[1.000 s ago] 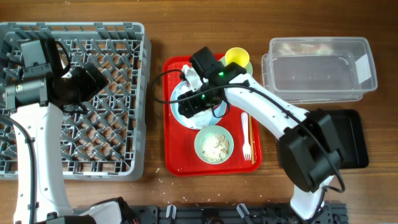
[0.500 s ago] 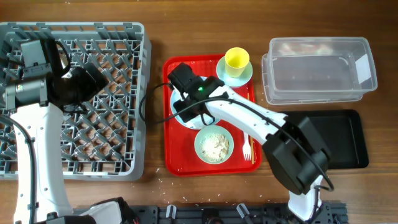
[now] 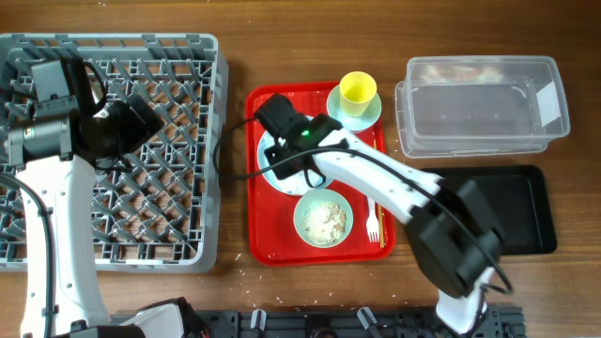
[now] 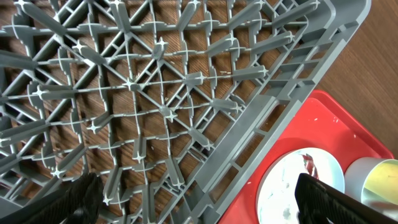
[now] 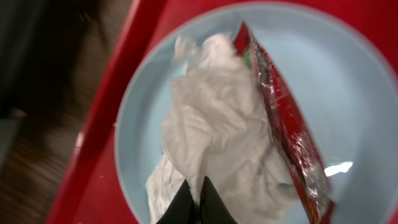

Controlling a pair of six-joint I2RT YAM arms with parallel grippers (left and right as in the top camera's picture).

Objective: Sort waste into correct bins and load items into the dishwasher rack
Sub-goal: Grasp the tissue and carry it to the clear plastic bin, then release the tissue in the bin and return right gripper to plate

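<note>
A crumpled white napkin (image 5: 217, 124) and a red foil wrapper (image 5: 280, 118) lie on the pale blue plate (image 5: 336, 81). My right gripper (image 5: 196, 200) is shut, pinching a fold of the napkin. From overhead that gripper (image 3: 282, 155) covers most of the plate (image 3: 269, 171). The yellow cup (image 3: 358, 89) stands on its saucer (image 3: 336, 105). A bowl (image 3: 322, 218) holds rice scraps, with a white fork (image 3: 372, 221) and chopsticks (image 3: 379, 211) beside it. My left gripper (image 4: 205, 208) hangs open over the grey rack (image 3: 122, 188), holding nothing.
All the dishes sit on a red serving tray (image 3: 258, 235) between the rack and the bins. The clear tub (image 3: 484, 103) stands at the far right. A black tray (image 3: 526, 211) lies just in front of it, partly under the right arm.
My right gripper slid left across the plate, then its jaws closed on the napkin. The left arm stayed still.
</note>
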